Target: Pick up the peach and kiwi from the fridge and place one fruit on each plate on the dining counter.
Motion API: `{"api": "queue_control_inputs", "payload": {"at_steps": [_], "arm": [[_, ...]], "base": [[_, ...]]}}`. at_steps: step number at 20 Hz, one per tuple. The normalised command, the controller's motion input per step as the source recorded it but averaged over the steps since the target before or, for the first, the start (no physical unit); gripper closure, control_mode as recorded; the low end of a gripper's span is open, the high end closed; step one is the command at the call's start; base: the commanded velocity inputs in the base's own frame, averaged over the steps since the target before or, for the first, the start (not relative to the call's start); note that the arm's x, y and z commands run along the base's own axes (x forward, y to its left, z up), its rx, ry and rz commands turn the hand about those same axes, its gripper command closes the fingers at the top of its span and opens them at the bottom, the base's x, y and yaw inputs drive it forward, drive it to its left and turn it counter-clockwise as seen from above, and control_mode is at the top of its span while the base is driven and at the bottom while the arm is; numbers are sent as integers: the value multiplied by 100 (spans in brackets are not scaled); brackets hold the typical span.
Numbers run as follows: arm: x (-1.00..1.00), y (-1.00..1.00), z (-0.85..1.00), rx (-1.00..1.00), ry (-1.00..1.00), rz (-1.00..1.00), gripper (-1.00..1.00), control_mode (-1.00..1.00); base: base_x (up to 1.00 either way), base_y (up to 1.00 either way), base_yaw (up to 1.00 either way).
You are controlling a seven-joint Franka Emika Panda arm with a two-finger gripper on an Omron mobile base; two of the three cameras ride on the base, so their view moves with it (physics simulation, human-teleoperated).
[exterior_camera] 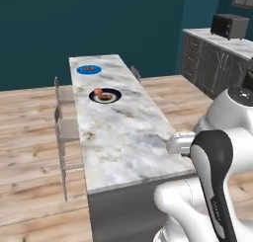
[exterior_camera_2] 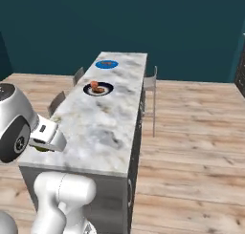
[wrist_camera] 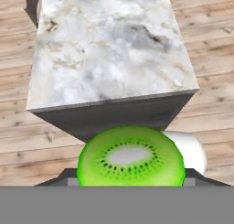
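- The claw [wrist_camera: 131, 184] held the kiwi [wrist_camera: 131, 159] between its fingers, its jaws closed against the fruit's sides; the cut face, bright green with a pale core and a ring of dark seeds, pointed toward the hand camera.
- In the right base view, a sliver of the kiwi [exterior_camera_2: 42, 147] peeked out under the white hand, at the near end of the dining counter [exterior_camera_2: 103, 128].
- Ahead of the claw, the marbled counter [wrist_camera: 109, 45] stretched away, its dark grey end wall just beyond the fruit.
- Farther along the counter from the claw sat the black plate [exterior_camera: 105, 96] with the peach [exterior_camera: 98, 92] on it; whatever else lay on that plate beside the peach was too small to tell.
- Past that, at the far end and well apart from the claw, lay the blue plate [exterior_camera: 89, 69].
- Grey stools [exterior_camera: 63, 127] stood along the counter's side.
- Off to the claw's right, a wall counter carried a dark microwave [exterior_camera: 229, 25].
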Motion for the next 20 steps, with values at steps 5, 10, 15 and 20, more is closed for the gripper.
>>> {"api": "queue_control_inputs", "payload": {"at_steps": [5, 10, 15, 20], "arm": [[0, 0, 0, 0, 0, 0, 100, 100], [0, 0, 0, 0, 0, 0, 100, 100], [0, 0, 0, 0, 0, 0, 100, 100], [0, 0, 0, 0, 0, 0, 100, 100]], "base": [[15, 100, 15], [38, 100, 11], [89, 100, 2], [100, 100, 0]]}}
